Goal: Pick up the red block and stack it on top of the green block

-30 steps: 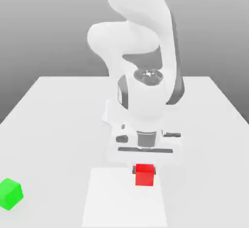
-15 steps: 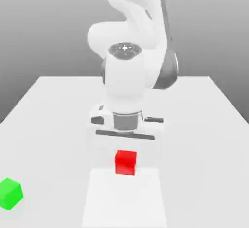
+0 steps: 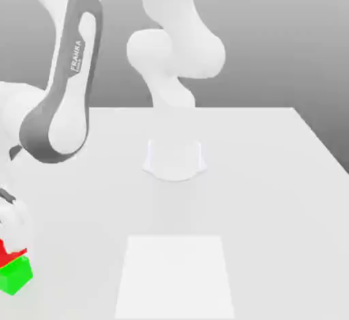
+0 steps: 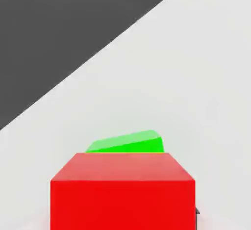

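At the near corner of the counter (image 3: 272, 175), on the exterior view's left, the green block (image 3: 16, 275) sits on the surface right at the picture's edge. The red block (image 3: 11, 252) rests on top of it, touching it, turned a little against the green one so their faces do not line up. The hand (image 3: 9, 235) hangs directly over the red block, its white body pointing downward and partly cut off by the frame edge. Whether the hand is spread or pinching the red block I cannot tell. The white and grey arm (image 3: 65, 93) leans from its base (image 3: 174, 158) at the middle of the counter across to that corner. A paler square patch (image 3: 176, 278) lies on the counter in front of the base, well apart from both blocks.

In the hand view, the red block (image 4: 122, 194) is close to the camera, with a strip of the green block (image 4: 130, 143) showing past its top edge against the pale counter (image 4: 206, 77).
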Robot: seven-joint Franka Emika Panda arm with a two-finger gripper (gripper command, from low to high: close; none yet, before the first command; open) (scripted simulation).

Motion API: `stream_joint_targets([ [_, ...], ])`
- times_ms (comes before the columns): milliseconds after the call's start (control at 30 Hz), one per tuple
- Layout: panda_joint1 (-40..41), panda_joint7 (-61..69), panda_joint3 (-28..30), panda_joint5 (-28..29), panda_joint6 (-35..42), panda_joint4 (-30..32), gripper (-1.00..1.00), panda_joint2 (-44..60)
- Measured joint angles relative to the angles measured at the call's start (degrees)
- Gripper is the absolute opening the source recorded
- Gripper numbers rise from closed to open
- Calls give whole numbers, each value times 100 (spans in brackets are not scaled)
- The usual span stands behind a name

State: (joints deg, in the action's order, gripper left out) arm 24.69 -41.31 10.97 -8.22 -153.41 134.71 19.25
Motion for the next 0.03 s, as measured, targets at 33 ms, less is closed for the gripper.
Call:
stream_joint_targets([
  [33,0,0,0,0,0,0,100,0],
])
